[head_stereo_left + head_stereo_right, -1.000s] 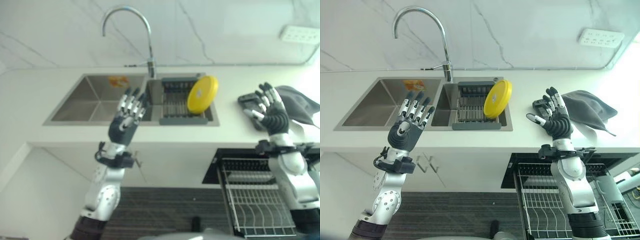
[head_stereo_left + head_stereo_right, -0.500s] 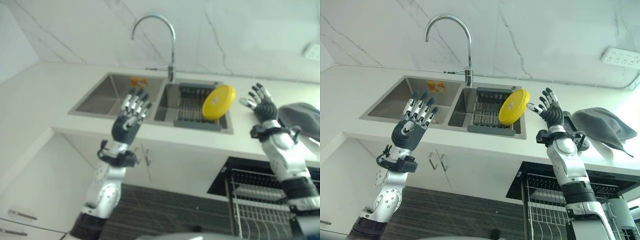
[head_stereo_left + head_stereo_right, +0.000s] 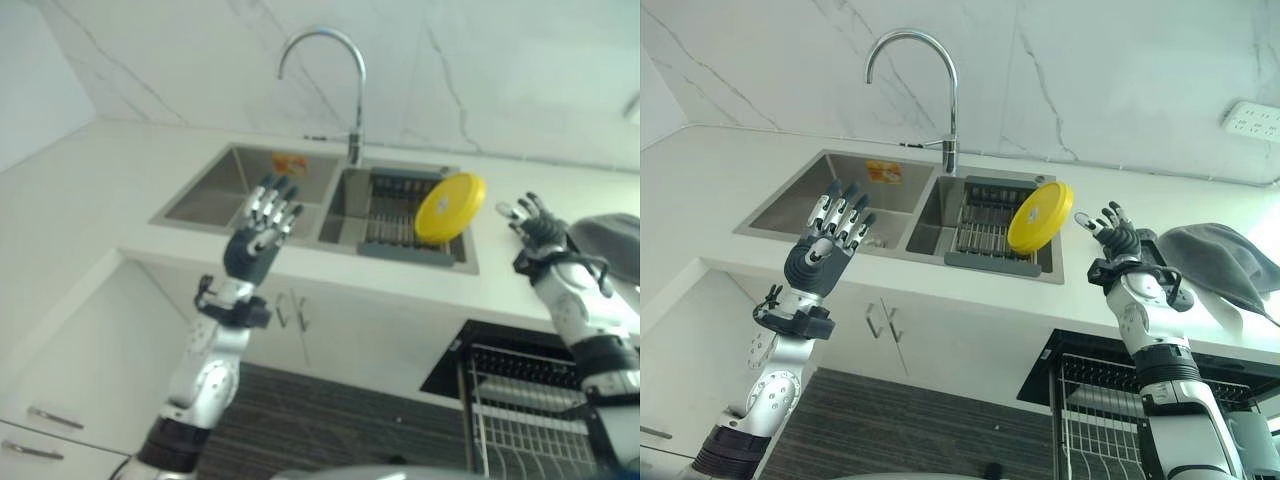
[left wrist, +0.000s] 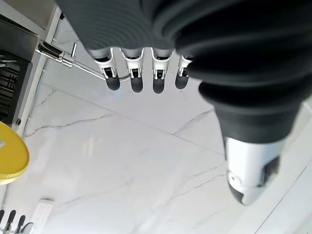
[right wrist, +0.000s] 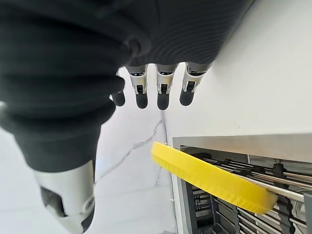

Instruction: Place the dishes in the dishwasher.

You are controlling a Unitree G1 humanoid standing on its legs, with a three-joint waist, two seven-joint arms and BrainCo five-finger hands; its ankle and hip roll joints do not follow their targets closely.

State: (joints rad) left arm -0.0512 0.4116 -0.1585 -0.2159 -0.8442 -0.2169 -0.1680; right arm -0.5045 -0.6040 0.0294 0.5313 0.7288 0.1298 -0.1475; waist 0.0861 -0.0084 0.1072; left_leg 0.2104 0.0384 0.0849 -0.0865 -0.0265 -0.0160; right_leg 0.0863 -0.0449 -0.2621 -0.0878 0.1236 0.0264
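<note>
No text, number or sign can be read anywhere. An orange-and-yellow sticker (image 3: 884,171) stands on the far wall of the left sink basin (image 3: 830,205), but its print is too small to make out.
</note>
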